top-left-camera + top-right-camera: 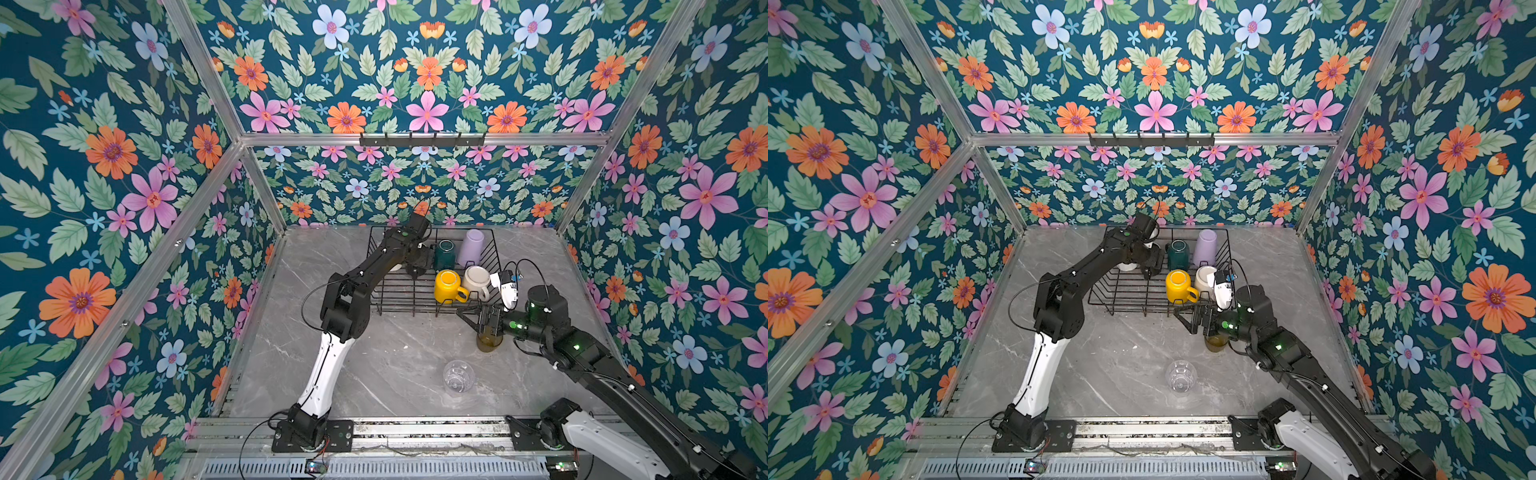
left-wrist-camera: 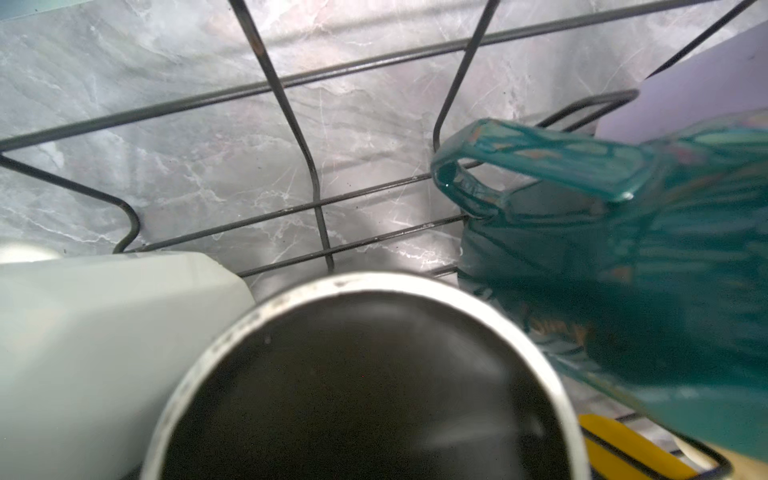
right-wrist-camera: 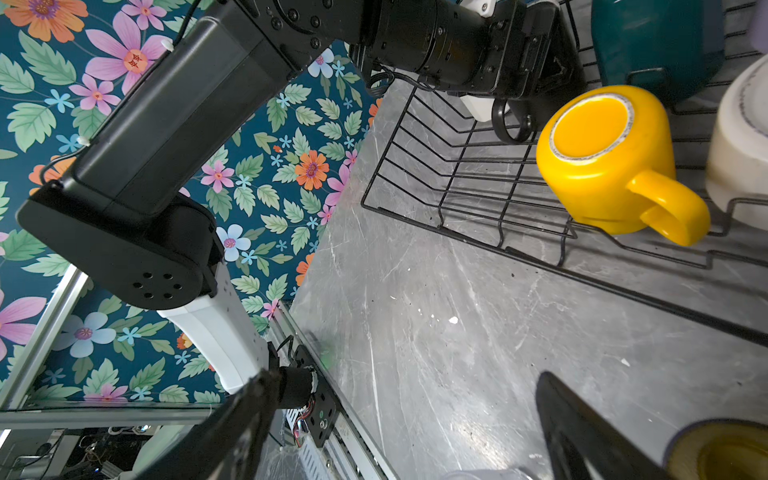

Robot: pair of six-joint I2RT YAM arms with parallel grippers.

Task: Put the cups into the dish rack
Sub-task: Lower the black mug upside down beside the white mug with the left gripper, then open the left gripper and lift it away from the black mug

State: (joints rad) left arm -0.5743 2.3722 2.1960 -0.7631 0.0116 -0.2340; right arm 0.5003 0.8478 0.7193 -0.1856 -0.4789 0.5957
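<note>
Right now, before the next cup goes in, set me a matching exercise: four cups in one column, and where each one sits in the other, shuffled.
Cups:
1 yellow mug
2 lilac tumbler
3 clear glass tumbler
4 olive-brown tumbler

Places:
A on the table, just outside the dish rack, near its front right corner
B in the rack, back right corner
C on the table, farthest from the rack
D in the rack, front row

Pairs: 1-D, 2-B, 3-C, 4-A

Five mugs for us: dark green mug (image 1: 444,254), yellow mug (image 1: 448,286), cream-white mug (image 1: 477,280), black mug (image 2: 365,395), white mug (image 2: 104,353). We count three tumblers: lilac tumbler (image 1: 471,247), olive-brown tumbler (image 1: 489,341), clear glass tumbler (image 1: 458,376). One dish rack (image 1: 407,309).
</note>
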